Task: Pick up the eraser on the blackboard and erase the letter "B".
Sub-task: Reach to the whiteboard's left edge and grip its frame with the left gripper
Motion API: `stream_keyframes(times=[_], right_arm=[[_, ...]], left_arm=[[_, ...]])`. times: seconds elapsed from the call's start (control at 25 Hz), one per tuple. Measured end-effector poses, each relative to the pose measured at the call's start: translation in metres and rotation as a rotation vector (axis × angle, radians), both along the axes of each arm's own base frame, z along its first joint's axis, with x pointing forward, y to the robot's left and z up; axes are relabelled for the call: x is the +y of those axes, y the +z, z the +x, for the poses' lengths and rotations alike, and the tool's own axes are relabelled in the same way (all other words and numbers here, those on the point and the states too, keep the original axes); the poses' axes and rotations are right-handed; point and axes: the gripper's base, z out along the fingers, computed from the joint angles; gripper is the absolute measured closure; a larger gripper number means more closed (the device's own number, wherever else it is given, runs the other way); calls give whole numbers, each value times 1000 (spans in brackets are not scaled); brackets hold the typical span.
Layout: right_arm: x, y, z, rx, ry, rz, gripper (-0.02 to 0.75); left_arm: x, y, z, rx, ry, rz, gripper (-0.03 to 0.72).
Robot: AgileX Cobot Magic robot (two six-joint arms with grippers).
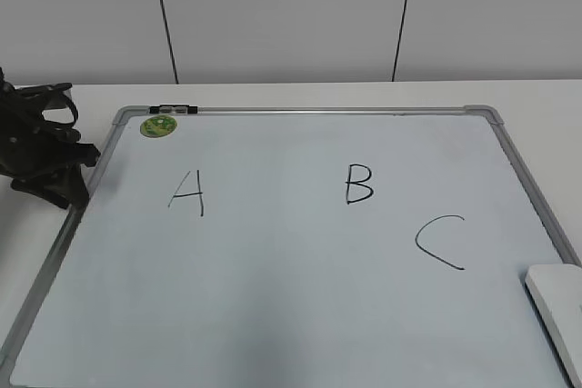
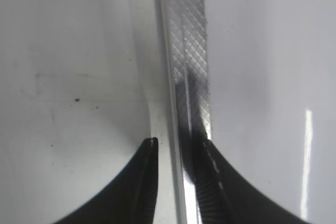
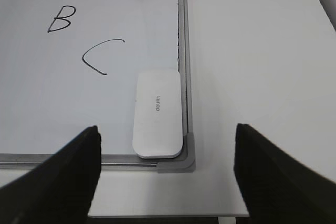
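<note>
The blackboard (image 1: 291,306) is a pale whiteboard with a grey frame, lying flat on the table. The letter "B" (image 1: 359,184) is drawn in black near its middle and also shows in the right wrist view (image 3: 62,18). The white eraser (image 1: 556,302) lies flat in the board's near right corner (image 3: 157,114). My right gripper (image 3: 167,129) is wide open and empty, hovering over that corner with the eraser between and ahead of its fingers. My left gripper (image 1: 50,165) sits at the board's left edge, its jaws (image 2: 178,142) closed narrowly around the metal frame (image 2: 186,35).
A black "A" (image 1: 186,194) is left of the "B" and a black "C" (image 1: 441,243) right of it, close to the eraser. A round green magnet (image 1: 158,124) sits at the far left corner. White table surrounds the board; a wall stands behind.
</note>
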Motion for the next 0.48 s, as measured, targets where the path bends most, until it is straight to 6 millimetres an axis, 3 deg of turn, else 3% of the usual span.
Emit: stream_keyframes(times=[0.12, 0.28, 0.48], right_arm=[[0, 0, 0, 0, 0, 0, 151], [0, 0, 0, 0, 0, 0, 151], [0, 0, 0, 0, 0, 0, 151]], left_arm=[[-1, -2, 0, 18, 1, -8, 535], [-2, -2, 1, 27, 8, -24, 643], [-2, -2, 1, 29, 13, -32, 656]])
